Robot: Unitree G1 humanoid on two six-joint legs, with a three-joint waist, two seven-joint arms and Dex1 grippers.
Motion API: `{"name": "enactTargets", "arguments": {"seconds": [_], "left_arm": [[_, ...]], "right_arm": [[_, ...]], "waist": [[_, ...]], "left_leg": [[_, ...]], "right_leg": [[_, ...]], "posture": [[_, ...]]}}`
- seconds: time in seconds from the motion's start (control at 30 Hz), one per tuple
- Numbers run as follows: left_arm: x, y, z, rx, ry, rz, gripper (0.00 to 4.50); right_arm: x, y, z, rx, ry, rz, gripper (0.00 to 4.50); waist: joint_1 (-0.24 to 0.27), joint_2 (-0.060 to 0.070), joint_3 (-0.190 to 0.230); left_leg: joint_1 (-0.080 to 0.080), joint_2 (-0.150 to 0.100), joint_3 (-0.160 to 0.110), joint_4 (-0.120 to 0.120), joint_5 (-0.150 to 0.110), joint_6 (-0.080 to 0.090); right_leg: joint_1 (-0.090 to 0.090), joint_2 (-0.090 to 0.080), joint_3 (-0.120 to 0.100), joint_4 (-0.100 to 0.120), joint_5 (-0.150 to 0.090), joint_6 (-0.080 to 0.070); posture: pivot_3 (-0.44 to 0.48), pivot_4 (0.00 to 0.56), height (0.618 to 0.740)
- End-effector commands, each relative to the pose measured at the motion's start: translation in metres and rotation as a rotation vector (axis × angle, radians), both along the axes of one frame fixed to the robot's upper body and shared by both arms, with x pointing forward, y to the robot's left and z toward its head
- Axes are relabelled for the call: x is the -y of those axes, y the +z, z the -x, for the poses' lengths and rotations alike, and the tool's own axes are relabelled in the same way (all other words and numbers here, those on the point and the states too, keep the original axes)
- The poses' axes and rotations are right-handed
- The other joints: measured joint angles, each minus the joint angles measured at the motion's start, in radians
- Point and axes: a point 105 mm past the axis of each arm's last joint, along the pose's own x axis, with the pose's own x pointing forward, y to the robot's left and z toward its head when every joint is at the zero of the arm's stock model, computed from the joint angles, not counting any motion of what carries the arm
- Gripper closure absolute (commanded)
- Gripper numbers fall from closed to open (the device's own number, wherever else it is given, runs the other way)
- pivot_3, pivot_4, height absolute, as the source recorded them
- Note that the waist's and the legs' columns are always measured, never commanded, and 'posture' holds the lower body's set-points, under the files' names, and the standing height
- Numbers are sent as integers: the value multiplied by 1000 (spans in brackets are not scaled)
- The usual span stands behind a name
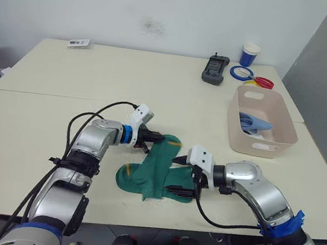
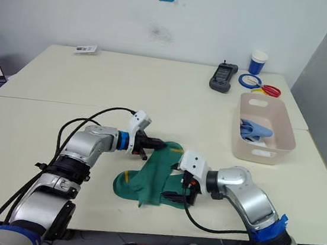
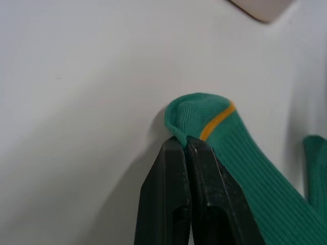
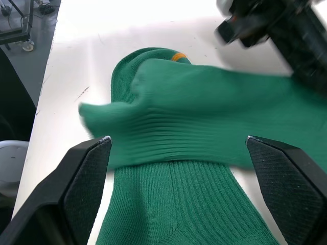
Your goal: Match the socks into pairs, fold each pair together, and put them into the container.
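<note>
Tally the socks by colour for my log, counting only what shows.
Dark green socks on the table: 2
Light blue socks in the container: at least 1, bunched, so the exact count is unclear
White sock in the container: 1 partly showing
Total visible: at least 4

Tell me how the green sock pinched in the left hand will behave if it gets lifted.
Probably floppy: the green sock already drapes and creases from the left hand, which is shut on its toe end. Likely light, since it is a single sock. Its ribbed knit looks grippy, so slipping seems unlikely.
</note>
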Motion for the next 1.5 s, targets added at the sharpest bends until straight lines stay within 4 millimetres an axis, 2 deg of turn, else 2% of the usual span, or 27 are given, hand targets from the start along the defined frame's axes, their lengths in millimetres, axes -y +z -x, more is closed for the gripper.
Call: {"name": "enactTargets", "arguments": {"seconds": [0.03,0.17,0.27,0.53,0.6,0.8,0.87,1.13,1.23,1.37,1.5], "left_arm": [[-14,23,-9,49,125,96,4462],[-24,20,-7,28,204,137,4462],[-23,18,-5,20,215,143,4462],[-19,22,-3,27,201,146,4462],[-20,22,-3,30,200,141,4462],[-21,20,-3,37,197,124,4462],[-21,20,-4,39,196,123,4500],[-19,20,-4,45,190,118,4500],[-20,20,-4,46,191,116,4500],[-20,20,-4,47,193,116,4500],[-20,20,-4,47,192,116,4500]], "right_arm": [[-2,12,-1,41,3,-32,0],[-6,8,3,51,21,-24,0],[-10,2,6,69,52,1,0],[-6,-14,-10,35,-39,104,0],[-5,-15,-14,-9,-90,105,0],[-17,-12,-8,-42,-62,92,0],[-20,-12,-6,-45,-49,88,381],[-25,-15,-11,-31,-53,108,381],[-24,-17,-13,-34,-63,116,994],[-23,-19,-15,-31,-68,124,2355],[-23,-19,-17,-21,-73,126,2355]], "waist": [[0,0,0],[0,0,0],[1,0,0],[1,0,0],[1,0,0],[1,0,0],[1,0,0],[1,0,0],[1,0,0],[1,0,0],[1,0,0]], "left_leg": [[0,0,0,0,0,0],[0,0,0,0,0,0],[0,0,0,0,0,0],[0,0,0,0,0,0],[0,0,0,0,0,0],[0,0,0,0,0,0],[0,0,0,0,0,0],[0,0,0,0,0,0],[0,-1,0,0,0,0],[0,0,0,0,0,0],[0,0,0,0,0,0]], "right_leg": [[0,0,0,0,0,0],[0,0,0,0,0,0],[0,-2,0,0,0,0],[0,-2,0,0,0,0],[0,-3,0,1,0,0],[0,-3,0,1,0,0],[0,-3,0,1,0,0],[0,-3,0,1,0,0],[0,-3,0,1,0,0],[0,-3,0,1,0,0],[0,-3,0,1,0,0]], "posture": [[0,150,740],[0,150,740],[0,150,740],[0,150,740],[0,150,740],[0,150,740],[0,150,740],[0,150,740],[0,150,740],[0,150,740],[0,150,740]]}}
